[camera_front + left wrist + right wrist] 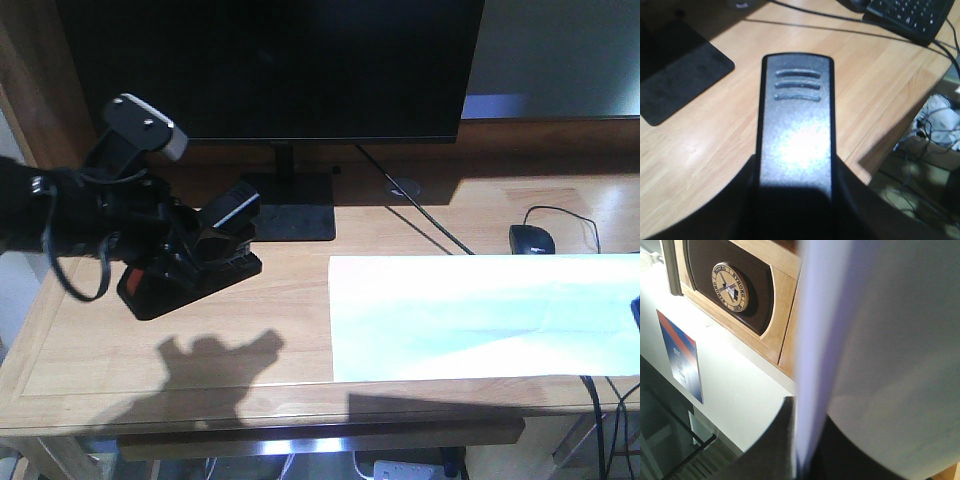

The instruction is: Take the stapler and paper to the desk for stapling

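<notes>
Left side first: the left tool (205,248) is clamped on the stapler (170,290), well above the left part of the surface (90,345), just in front of the monitor (270,60) stand. From the left wrist view the stapler's ribbed black top runs straight out between the dark fingers, so the grip looks to be on its rear half. That makes sense, as it leaves the business end free to meet a sheet. The base is hanging well clear of the wood.

Over to the right: the paper (470,315) is held up in the air over the right half of the surface, its far edge near the mouse (531,238) and its right end running out of frame. The right tool (807,460) shows only in its own wrist view, and there the sheet's edge runs right down between the dark fingers. It reads as pinched shut on the paper — a hold on one end to keep it up. Stapler and paper sit well apart, with bare wood between them.
</notes>
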Controlling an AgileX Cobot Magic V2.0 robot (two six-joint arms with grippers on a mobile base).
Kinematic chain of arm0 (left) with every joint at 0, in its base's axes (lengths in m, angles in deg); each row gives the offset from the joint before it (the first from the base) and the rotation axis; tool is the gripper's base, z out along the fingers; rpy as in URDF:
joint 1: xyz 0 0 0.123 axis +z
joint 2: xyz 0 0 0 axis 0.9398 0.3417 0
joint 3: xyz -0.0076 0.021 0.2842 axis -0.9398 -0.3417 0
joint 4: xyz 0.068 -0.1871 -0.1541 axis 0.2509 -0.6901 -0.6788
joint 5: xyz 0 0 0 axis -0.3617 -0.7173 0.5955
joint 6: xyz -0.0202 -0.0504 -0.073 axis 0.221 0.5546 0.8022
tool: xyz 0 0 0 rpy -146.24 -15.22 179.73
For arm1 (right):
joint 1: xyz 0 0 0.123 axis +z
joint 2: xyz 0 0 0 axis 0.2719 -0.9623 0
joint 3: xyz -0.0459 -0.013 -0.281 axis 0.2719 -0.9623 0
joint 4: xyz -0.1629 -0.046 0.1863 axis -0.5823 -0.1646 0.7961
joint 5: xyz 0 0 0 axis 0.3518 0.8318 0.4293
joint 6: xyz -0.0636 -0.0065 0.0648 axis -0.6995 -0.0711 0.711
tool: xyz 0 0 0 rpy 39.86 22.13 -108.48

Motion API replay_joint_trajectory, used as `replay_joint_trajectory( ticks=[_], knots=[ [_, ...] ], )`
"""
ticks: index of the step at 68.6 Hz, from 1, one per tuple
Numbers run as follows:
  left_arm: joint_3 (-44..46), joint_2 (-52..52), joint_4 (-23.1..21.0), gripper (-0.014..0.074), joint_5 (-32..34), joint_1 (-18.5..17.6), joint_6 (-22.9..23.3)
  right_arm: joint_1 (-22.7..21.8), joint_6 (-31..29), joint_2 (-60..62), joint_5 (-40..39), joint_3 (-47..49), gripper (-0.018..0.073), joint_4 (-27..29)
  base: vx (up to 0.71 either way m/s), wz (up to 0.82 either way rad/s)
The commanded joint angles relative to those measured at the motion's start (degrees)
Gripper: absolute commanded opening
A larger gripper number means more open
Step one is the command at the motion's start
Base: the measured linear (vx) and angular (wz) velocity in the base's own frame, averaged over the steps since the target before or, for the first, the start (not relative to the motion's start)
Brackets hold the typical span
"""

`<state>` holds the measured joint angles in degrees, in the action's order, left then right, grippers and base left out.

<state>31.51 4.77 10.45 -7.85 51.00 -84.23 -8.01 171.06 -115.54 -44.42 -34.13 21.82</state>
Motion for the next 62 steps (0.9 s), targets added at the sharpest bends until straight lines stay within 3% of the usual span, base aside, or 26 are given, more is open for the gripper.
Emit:
replay_joint_trajectory(
  ticks=[1, 14, 28, 35, 56, 62],
  knots=[
    [5.0, 2.2, -6.6, -0.0007, -0.7, 1.8, -3.9, -0.2, -0.8, -0.2, -3.4, 1.5, -0.0005, 0.8, 0.00, 0.00],
    [10.6, 9.5, -16.4, -0.0007, -11.6, 6.9, -15.0, -0.2, -0.8, -0.2, -3.4, 1.5, -0.0005, 0.8, 0.00, 0.00],
    [15.2, 14.6, -20.6, -0.0007, -22.8, 11.2, -27.7, -0.2, -0.8, -0.2, -3.4, 1.5, -0.0005, 0.8, 0.00, 0.00],
    [16.0, 16.0, -20.8, -0.0007, -23.9, 13.0, -32.4, -0.2, -0.8, -0.2, -3.4, 1.5, -0.0005, 0.8, 0.00, 0.00],
    [15.9, 19.5, -22.2, -0.0007, -24.1, 15.7, -53.1, -0.2, -0.8, -0.2, -3.4, 1.5, -0.0005, 0.8, 0.00, 0.00],
    [15.9, 21.3, -22.3, -0.0007, -24.6, 15.8, -55.5, -0.2, -0.8, -0.2, -3.4, 1.5, -0.0005, 0.8, 0.00, 0.00]
  ],
)
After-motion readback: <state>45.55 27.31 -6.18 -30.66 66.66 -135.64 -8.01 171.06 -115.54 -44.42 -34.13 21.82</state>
